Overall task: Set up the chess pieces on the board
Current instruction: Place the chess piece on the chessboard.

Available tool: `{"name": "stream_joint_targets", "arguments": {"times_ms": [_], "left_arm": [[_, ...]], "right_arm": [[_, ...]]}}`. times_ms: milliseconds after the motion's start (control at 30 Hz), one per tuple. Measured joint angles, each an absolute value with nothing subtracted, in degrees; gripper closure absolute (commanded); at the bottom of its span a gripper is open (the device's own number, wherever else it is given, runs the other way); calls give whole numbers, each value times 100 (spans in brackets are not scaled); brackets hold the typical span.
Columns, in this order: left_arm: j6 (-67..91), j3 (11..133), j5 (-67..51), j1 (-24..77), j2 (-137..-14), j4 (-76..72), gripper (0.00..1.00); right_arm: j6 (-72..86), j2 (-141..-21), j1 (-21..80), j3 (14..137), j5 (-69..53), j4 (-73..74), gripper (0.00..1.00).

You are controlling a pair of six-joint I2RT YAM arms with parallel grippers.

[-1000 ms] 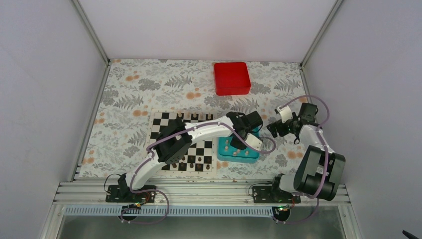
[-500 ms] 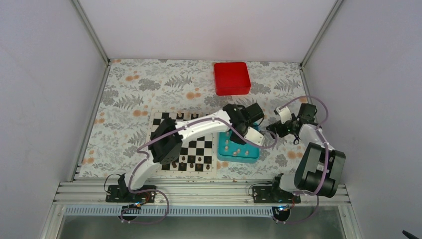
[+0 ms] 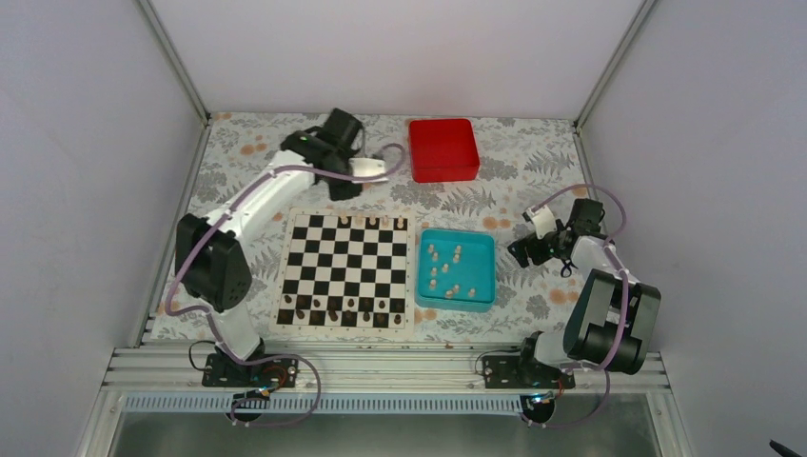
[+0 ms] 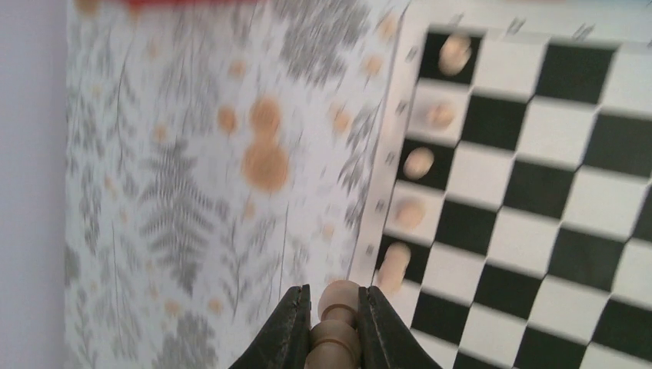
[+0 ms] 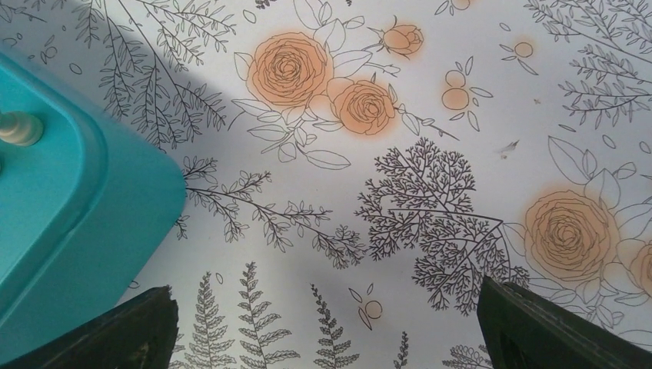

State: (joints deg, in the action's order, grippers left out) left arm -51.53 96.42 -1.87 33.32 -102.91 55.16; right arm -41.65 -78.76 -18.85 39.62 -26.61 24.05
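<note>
Left wrist view: blurred. My L claw (image 4: 333, 295) is clamped on a cream pawn (image 4: 337, 332), its head poking up between the tips.
Pawn loc: over the floral cloth (image 4: 192, 192), just off the chessboard (image 4: 569, 201) edge, near the row of cream pcs (image 4: 419, 163) on the edge squares.
Step (my read): carry pawn to next free sq in that row.
Do well: centre over sq, drop vert., stay clear of neighbour pc, let go only w/ base flat.
L arm pose: stretched long, wrist past board's far edge, toward the red box (image 3: 442, 149).
R claw (image 5: 327, 323): jaws wide apart, empty, low over cloth just beside the teal tray (image 5: 69, 231).
Spare cream pcs: in tray.
</note>
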Motion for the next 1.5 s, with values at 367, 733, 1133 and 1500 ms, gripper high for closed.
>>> {"name": "stream_joint_targets", "arguments": {"times_ms": [367, 733, 1133, 1500], "left_arm": [[-5317, 8180, -591, 1719, -10022, 4735, 96], [-5269, 7655, -978, 1549, -10562, 3907, 96], [-5144, 7096, -1186, 1511, -10680, 3415, 96], [-5120, 6910, -1271, 1463, -10683, 3199, 96]], "right_arm": [[-4191, -7926, -1885, 3983, -2679, 2475, 0], [-4193, -8058, -1885, 3986, -2679, 2517, 0], [-4195, -8132, -1885, 3986, -2679, 2532, 0], [-4198, -8178, -1885, 3986, -2679, 2534, 0]]}}
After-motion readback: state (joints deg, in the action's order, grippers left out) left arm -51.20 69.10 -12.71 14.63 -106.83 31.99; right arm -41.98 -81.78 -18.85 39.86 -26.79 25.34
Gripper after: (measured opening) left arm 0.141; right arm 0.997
